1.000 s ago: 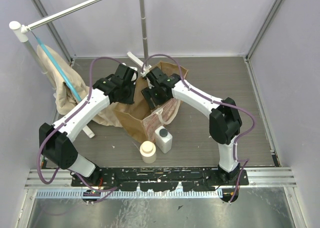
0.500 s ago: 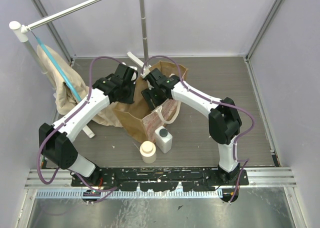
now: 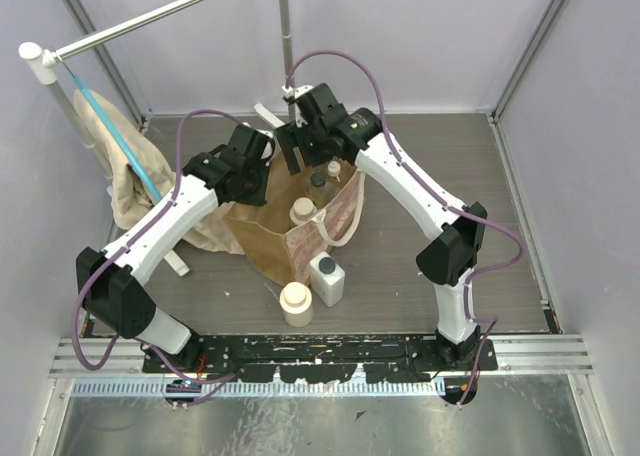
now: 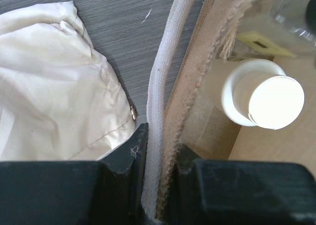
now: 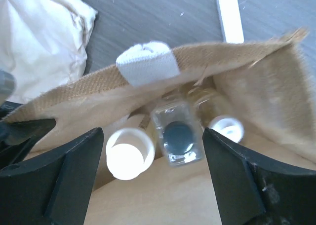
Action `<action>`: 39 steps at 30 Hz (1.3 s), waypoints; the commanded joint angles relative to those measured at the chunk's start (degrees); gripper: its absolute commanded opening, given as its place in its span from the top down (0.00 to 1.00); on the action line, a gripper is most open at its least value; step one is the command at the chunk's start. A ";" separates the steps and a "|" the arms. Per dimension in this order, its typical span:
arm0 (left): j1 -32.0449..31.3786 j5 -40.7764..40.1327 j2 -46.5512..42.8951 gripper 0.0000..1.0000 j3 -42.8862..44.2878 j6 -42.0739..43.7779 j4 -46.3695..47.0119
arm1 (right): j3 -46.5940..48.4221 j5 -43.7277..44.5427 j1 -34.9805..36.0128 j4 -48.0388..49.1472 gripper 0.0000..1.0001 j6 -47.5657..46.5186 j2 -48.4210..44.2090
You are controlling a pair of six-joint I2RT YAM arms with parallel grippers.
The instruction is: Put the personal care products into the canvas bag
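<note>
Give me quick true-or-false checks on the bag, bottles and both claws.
1. The bag holds three bottles. True.
2. The right claw grips a bottle. False: it hangs open and empty above the bag.
3. The left claw is shut on the bag's rim. True.
4. Every bottle is in the bag. False: a cream bottle and a square bottle stand outside, beside it.
</note>
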 commanded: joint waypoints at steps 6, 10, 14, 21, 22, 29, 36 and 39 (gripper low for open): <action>0.28 -1.45 -0.03 0.95 2.29 0.30 -1.47 | 10.46 5.75 -2.91 -7.04 0.06 -0.46 -1.92; 0.28 -1.58 0.06 0.95 2.14 0.14 -1.31 | 9.52 10.26 -7.59 -8.53 0.05 -0.34 -4.08; 0.26 -1.58 0.19 0.95 1.93 0.06 -1.38 | 4.33 13.51 -11.11 -7.84 0.05 -2.14 -6.86; 0.27 -1.92 0.37 0.92 1.99 -0.16 -1.39 | -6.49 11.39 -14.15 -5.27 0.05 -1.98 -9.84; 0.28 -1.93 0.43 0.90 2.14 -0.14 -1.42 | -8.02 10.69 -14.28 -4.40 0.05 -1.90 -10.18; 0.27 -2.75 0.01 0.55 3.93 -0.24 -1.53 | -11.31 5.44 -14.33 -2.22 0.73 -1.11 -9.56; 0.27 -1.18 -2.71 0.06 7.48 0.09 -1.83 | -10.68 5.43 -14.34 -2.77 0.82 -1.45 -9.10; 0.13 0.25 -5.13 0.00 9.25 0.27 -3.31 | -10.38 5.44 -14.29 -2.96 0.82 -1.57 -8.86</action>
